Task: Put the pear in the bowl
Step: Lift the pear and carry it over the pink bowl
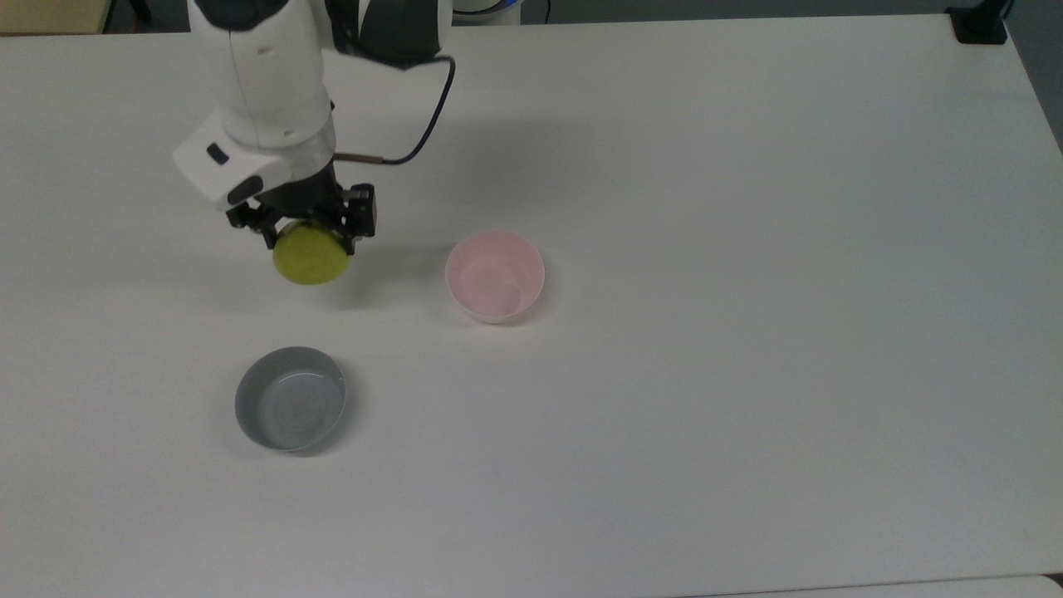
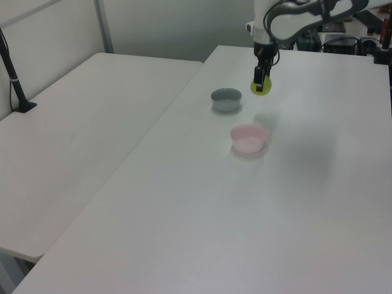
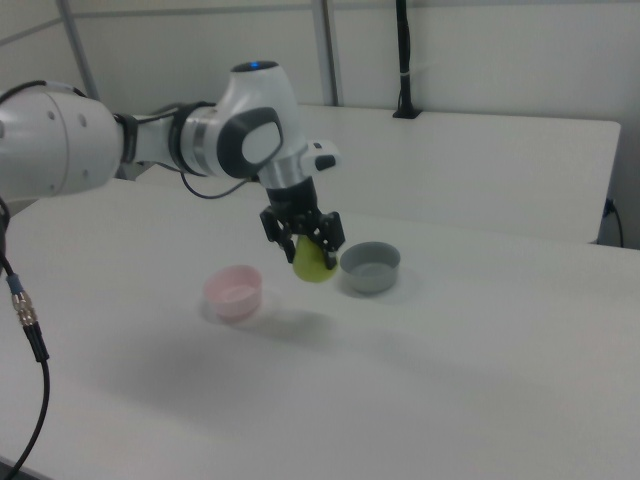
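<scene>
Your hand point(image 1: 309, 237) is clamped on the pear point(image 1: 311, 257), which hangs clear above the bench point(image 1: 747, 332), its shadow below it. In the top view, left to right: grey bowl point(image 1: 290, 399) lowest, pear, then pink bowl point(image 1: 495, 276) well apart from the pear. The pear looks smooth, rounded, firm, probably light; a round skin can slip, so grip across its widest part, as you do. Grey bowl is shallow and glossy; pink one deeper, whitish outside. Bench is matte white.
</scene>
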Robot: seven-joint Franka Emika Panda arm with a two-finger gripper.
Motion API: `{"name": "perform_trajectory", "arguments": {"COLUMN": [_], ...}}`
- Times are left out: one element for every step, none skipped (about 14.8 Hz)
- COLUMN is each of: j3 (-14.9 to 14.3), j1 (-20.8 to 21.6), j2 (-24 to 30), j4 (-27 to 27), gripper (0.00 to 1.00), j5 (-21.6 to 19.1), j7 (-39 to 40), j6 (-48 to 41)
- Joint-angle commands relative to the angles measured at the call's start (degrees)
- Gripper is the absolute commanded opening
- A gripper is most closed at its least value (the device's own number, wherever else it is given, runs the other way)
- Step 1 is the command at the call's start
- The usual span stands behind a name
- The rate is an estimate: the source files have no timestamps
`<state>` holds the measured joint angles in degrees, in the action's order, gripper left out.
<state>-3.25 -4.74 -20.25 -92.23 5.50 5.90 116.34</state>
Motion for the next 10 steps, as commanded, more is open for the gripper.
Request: {"name": "perform_trajectory", "arguments": {"j3": [4.0,5.9,8.2,9.5,10.6,11.2,11.4,11.4,11.4,11.4], "j1": [2.8,2.9,3.0,3.1,3.1,3.2,3.9,5.1,5.4,5.5], "j2": [4.9,5.6,5.9,5.9,5.9,5.9,5.9,5.8,5.6,5.2], "j4": [-1.9,-1.9,-2.1,-2.2,-2.5,-3.0,-3.8,-4.7,-5.4,-6.3], "gripper": [0.50,0.50,0.50,0.50,0.50,0.50,0.50,0.50,0.50,0.50], "j5": [0.5,0.5,0.7,0.7,0.7,0.7,0.7,0.7,0.8,0.8], "j7": [-7.1,-9.1,-12.2,-13.5,-14.3,-14.9,-15.3,-15.4,-15.5,-15.6], "j6": [-5.0,-5.7,-5.9,-6.4,-6.7,-6.6,-6.6,-6.3,-6.0,-4.8]}}
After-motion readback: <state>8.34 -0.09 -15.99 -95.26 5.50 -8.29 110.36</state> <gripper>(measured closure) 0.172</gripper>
